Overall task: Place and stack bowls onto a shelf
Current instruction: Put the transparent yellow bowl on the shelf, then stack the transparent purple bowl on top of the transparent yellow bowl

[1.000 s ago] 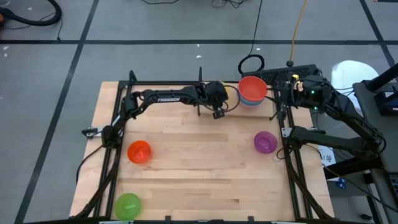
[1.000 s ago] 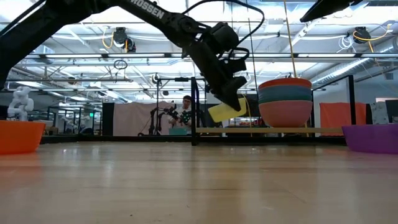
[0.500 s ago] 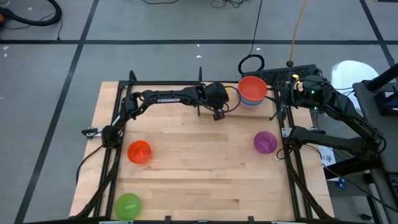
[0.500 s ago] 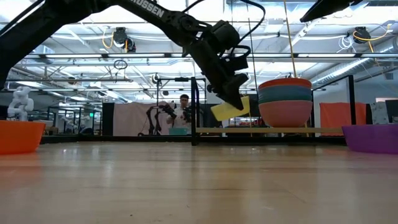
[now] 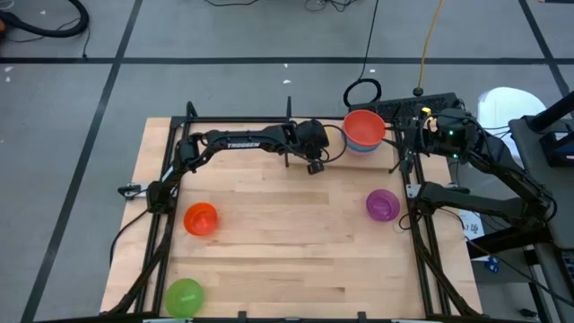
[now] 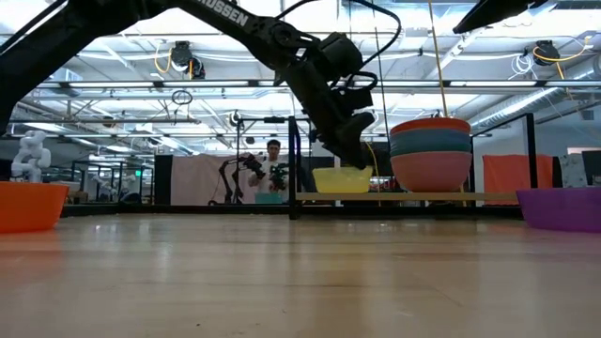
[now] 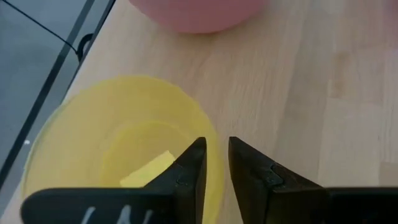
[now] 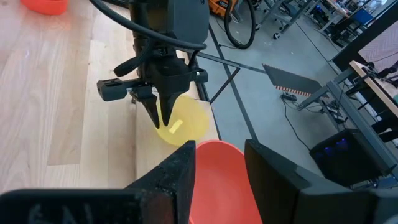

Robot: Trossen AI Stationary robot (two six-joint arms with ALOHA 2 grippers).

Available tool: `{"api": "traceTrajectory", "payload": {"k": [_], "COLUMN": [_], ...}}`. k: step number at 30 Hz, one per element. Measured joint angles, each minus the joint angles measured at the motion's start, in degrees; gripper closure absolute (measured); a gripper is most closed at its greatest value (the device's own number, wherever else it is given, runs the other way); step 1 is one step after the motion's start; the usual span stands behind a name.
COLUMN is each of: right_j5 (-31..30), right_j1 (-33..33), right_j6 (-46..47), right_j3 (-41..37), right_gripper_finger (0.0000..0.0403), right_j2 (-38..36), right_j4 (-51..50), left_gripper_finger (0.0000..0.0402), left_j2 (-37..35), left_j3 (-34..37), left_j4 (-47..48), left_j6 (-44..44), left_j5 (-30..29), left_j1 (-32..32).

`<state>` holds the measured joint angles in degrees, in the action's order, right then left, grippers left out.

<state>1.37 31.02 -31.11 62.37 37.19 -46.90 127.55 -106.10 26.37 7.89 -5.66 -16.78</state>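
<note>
Yellow bowl (image 7: 118,149) smooth translucent plastic; shelf (image 7: 298,93) pale matt wood, visible grain; pincer fingers (image 7: 189,171) matt black.

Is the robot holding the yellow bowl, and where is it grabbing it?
The left gripper straddles the yellow bowl's rim; whether it grips cannot be told. The right gripper holds nothing.

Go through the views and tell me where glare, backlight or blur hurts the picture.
Low view: bright ceiling lights backlight the left arm, leaving it near silhouette; the near tabletop is soft.
Left wrist view: its own fingers are blurred, the yellow bowl soft.
High view: evenly lit, no glare.
</note>
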Motion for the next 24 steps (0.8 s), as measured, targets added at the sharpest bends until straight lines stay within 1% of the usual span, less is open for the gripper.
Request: {"api": "traceTrajectory", "payload": {"k": [6, 10, 13, 16, 18, 24], "right_j5": [0.0, 0.2, 0.3, 0.6, 2.7, 9.3], "right_j1": [0.0, 0.0, 0.0, 0.0, -0.1, -2.2], "right_j6": [0.0, 0.0, -0.3, -1.1, -0.6, 6.4], "right_j3": [0.0, 0.0, 0.0, 0.0, 0.0, 0.0], "right_gripper_finger": [0.0273, 0.0273, 0.0273, 0.0273, 0.0273, 0.0273], "right_j2": [0.0, 0.0, 0.0, 0.0, 0.0, 0.5], "right_j4": [0.0, -0.1, -1.1, -5.1, -8.9, -21.6], "left_gripper_finger": [0.0323, 0.0323, 0.0323, 0.0323, 0.0323, 0.0323], "left_j2": [-0.7, -2.8, -4.2, -4.5, -5.0, -5.3], "left_j3": [-0.5, -4.2, -8.4, -13.5, -16.8, -25.7], "left_j4": [0.4, 1.0, 2.1, 5.7, 10.0, 18.8], "left_j6": [-0.4, 0.2, 0.8, 4.0, 5.6, 6.4], "left_j5": [-0.2, -0.1, -0.2, -0.2, -0.2, -0.4], "left_j1": [1.3, 2.9, 4.6, 6.4, 7.5, 8.6]}}
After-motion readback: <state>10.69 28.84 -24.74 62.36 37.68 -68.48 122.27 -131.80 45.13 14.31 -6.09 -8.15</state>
